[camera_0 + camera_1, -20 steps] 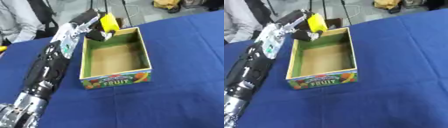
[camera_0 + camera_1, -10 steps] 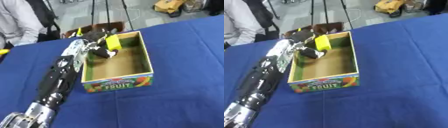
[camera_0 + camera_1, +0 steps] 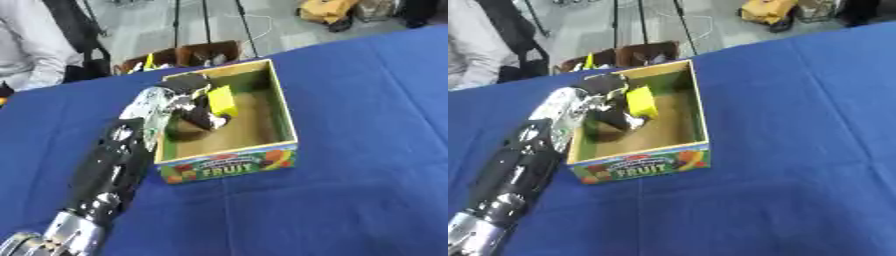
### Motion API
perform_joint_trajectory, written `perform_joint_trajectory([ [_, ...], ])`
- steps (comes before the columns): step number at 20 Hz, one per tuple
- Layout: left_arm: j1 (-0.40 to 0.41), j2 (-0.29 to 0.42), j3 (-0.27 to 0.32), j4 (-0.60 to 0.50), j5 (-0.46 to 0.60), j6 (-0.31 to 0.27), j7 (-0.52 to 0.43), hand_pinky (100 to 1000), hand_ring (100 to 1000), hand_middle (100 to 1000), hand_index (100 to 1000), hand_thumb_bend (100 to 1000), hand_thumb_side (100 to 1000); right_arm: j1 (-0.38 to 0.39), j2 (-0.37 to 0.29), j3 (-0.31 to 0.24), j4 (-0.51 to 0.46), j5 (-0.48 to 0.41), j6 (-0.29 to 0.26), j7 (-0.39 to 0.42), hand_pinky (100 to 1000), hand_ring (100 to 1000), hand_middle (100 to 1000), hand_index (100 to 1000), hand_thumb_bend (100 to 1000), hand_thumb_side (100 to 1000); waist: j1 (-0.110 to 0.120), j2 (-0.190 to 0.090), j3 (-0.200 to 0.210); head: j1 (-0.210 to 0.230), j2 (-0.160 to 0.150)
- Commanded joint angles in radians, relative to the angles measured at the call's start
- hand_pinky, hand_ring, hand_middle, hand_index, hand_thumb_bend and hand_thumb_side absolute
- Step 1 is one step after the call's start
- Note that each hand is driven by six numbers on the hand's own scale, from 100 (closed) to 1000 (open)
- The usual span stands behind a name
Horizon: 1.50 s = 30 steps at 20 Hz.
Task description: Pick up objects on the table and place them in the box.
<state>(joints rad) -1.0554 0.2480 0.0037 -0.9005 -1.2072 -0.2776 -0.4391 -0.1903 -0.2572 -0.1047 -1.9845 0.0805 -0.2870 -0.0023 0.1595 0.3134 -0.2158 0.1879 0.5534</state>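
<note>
The left robot hand is seen inside the box, reaching over its left wall. A yellow block is grasped in it, with the fingers curled around the block. The block is held within the box opening, about in its middle, tilted; whether it touches the bottom cannot be told. The left arm, black with silver parts, comes in from the near left corner and lies along the left side of the box.

The box is placed on the blue desk, about in the middle of the view. It is open on top, with green inner walls and a brown bottom. On its near wall the word FRUIT is printed, with fruit pictures beside it.

Behind the far edge of the desk, a brown carton is seen on the floor. The right robot hand is not seen in either view.
</note>
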Motion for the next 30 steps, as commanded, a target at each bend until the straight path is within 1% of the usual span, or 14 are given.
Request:
perform_joint_trajectory([
  [1,-0.016,0.014,-0.002,-0.033,0.009,-0.016,-0.029,449,632,646,861,236,643,-0.007,-0.007,-0.002,-0.015,-0.006,0.001,0.000,690,917,511,697,181,577,-0.012,-0.023,0.000,0.001,0.005],
  [4,-0.017,0.014,0.000,-0.044,0.011,-0.024,-0.036,543,744,757,926,456,645,-0.007,-0.006,-0.002,-0.015,-0.007,0.002,0.001,690,917,511,697,181,577,-0.013,-0.025,0.001,0.003,0.005],
  [6,-0.018,0.016,0.001,-0.047,0.003,-0.022,-0.040,607,794,814,956,646,624,-0.006,-0.006,-0.002,-0.015,-0.007,0.003,0.000,690,917,511,697,181,577,-0.013,-0.026,0.001,0.004,0.004],
  [8,-0.018,0.017,0.000,-0.049,-0.016,-0.018,-0.049,675,838,855,987,742,599,-0.006,-0.006,-0.002,-0.015,-0.008,0.004,0.000,690,917,510,697,181,577,-0.012,-0.026,0.001,0.005,0.004],
  [10,-0.017,0.018,0.000,-0.051,-0.036,-0.017,-0.065,721,868,879,998,803,584,-0.006,-0.005,-0.002,-0.015,-0.008,0.005,-0.001,689,917,508,695,179,577,-0.012,-0.027,0.001,0.005,0.005],
  [13,-0.014,0.019,0.003,-0.058,-0.052,-0.015,-0.076,738,880,890,1000,864,590,-0.005,-0.005,-0.003,-0.015,-0.009,0.006,-0.002,689,917,508,695,178,577,-0.013,-0.029,0.003,0.004,0.006],
  [15,-0.014,0.022,0.007,-0.078,-0.043,-0.018,-0.066,711,859,867,976,855,641,-0.005,-0.004,-0.003,-0.015,-0.010,0.008,-0.003,689,917,508,695,177,577,-0.013,-0.031,0.005,0.004,0.008],
  [17,-0.014,0.033,0.017,-0.126,0.002,-0.016,-0.021,675,829,833,939,849,738,-0.003,-0.005,-0.004,-0.015,-0.011,0.009,-0.005,689,916,508,695,176,577,-0.014,-0.034,0.009,0.001,0.012],
  [19,-0.013,0.052,0.032,-0.189,0.094,-0.010,0.054,596,766,768,885,768,882,0.000,-0.005,-0.006,-0.015,-0.010,0.012,-0.008,689,917,508,695,176,577,-0.014,-0.038,0.016,-0.005,0.017],
  [20,-0.011,0.063,0.042,-0.224,0.158,0.001,0.104,581,751,753,875,750,903,0.002,-0.005,-0.006,-0.015,-0.010,0.013,-0.009,689,917,508,695,176,577,-0.014,-0.040,0.019,-0.009,0.019],
  [21,-0.008,0.074,0.051,-0.259,0.242,0.013,0.160,517,700,705,840,676,925,0.004,-0.006,-0.007,-0.015,-0.009,0.014,-0.010,689,917,508,695,176,578,-0.014,-0.042,0.023,-0.015,0.021],
  [25,0.013,0.134,0.071,-0.364,0.659,0.081,0.332,397,599,608,778,542,928,0.012,-0.006,-0.012,-0.015,-0.008,0.020,-0.015,689,917,508,694,172,578,-0.015,-0.053,0.038,-0.037,0.031],
  [27,0.032,0.176,0.072,-0.405,0.841,0.109,0.379,364,567,575,751,476,904,0.015,-0.006,-0.014,-0.015,-0.009,0.023,-0.020,688,915,508,694,168,578,-0.018,-0.059,0.046,-0.046,0.035],
  [30,0.068,0.227,0.082,-0.458,1.036,0.135,0.423,343,535,536,721,430,884,0.019,-0.006,-0.018,-0.015,-0.013,0.026,-0.027,686,914,508,693,163,578,-0.023,-0.066,0.060,-0.056,0.038],
])
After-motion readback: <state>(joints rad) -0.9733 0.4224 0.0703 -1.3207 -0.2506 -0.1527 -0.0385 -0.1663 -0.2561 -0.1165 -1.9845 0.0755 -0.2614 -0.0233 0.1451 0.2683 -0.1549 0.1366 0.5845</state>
